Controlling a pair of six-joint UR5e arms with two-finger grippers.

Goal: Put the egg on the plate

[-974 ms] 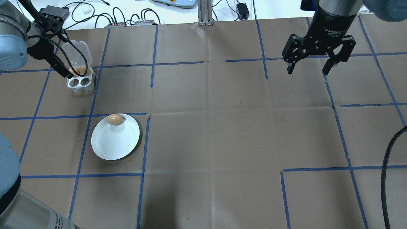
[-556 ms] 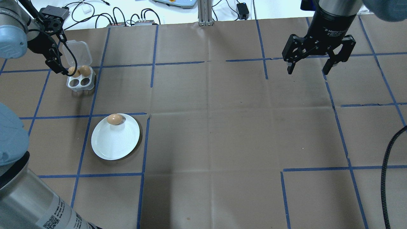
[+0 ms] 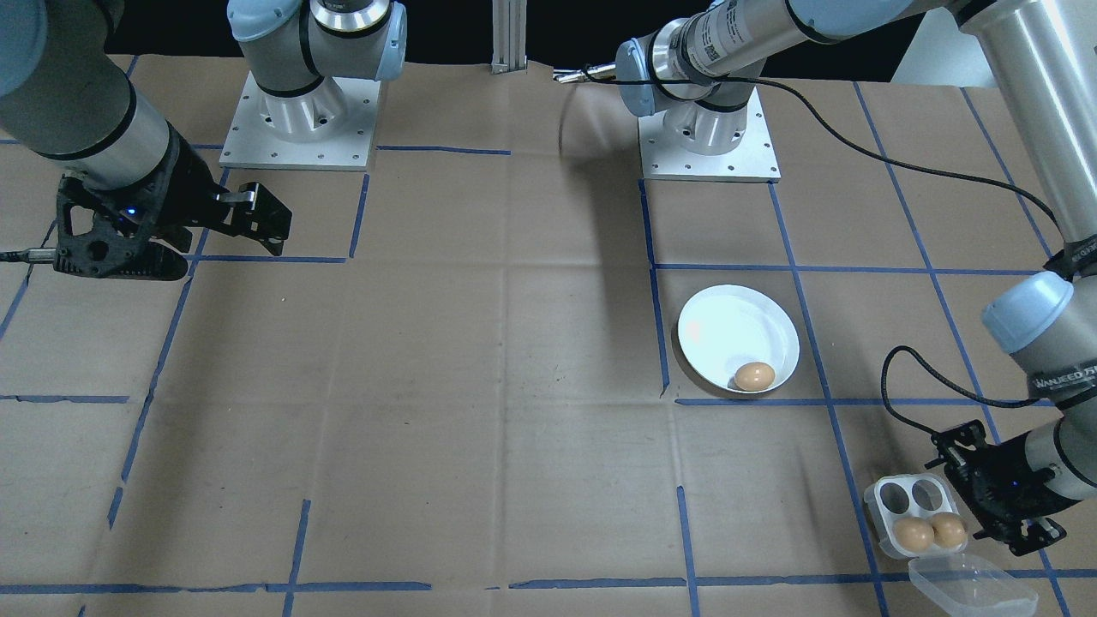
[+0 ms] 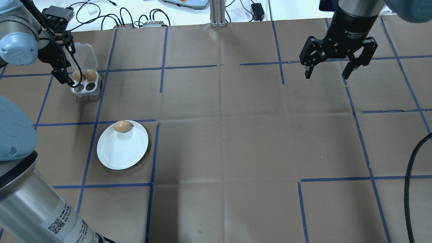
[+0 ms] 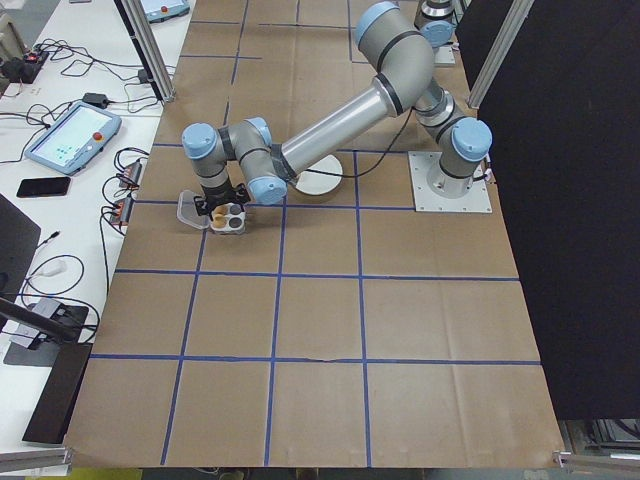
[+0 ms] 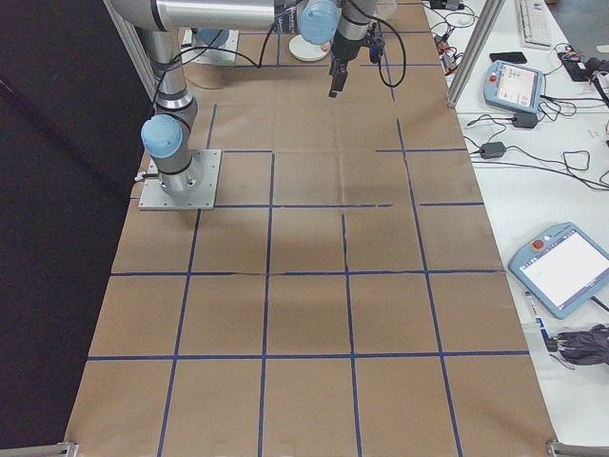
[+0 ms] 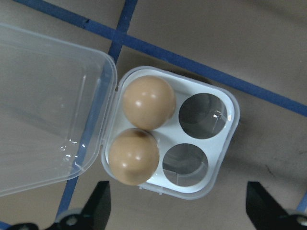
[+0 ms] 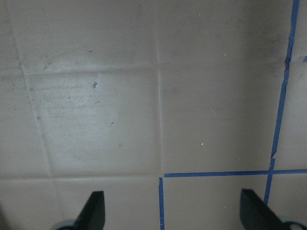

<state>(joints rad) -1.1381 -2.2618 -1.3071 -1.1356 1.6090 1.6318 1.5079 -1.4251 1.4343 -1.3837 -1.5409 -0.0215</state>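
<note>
The white plate (image 4: 121, 153) (image 3: 724, 326) lies left of the table's centre, with one brown egg (image 4: 122, 126) (image 3: 754, 376) resting near its far rim. Two more eggs (image 7: 148, 102) (image 7: 133, 156) sit in the lid-side hollows of a clear egg tray (image 4: 87, 88) (image 7: 218, 160); its other two hollows hold nothing. My left gripper (image 7: 181, 213) (image 4: 65, 78) hovers open over the tray's left edge, holding nothing. Far off at the right, my right gripper (image 4: 327, 76) (image 8: 172, 215) hangs open and empty above bare paper.
The tray's clear lid (image 4: 84, 54) (image 3: 960, 584) lies flipped open behind it. Brown paper with blue tape lines (image 4: 162, 67) covers the table. Cables and small boxes (image 4: 135, 20) lie past the far edge. A black cable (image 4: 410, 189) hangs at the right.
My left gripper has come down towards the egg tray, and the left arm has swung round. Eggs, plate and right arm have not moved.
</note>
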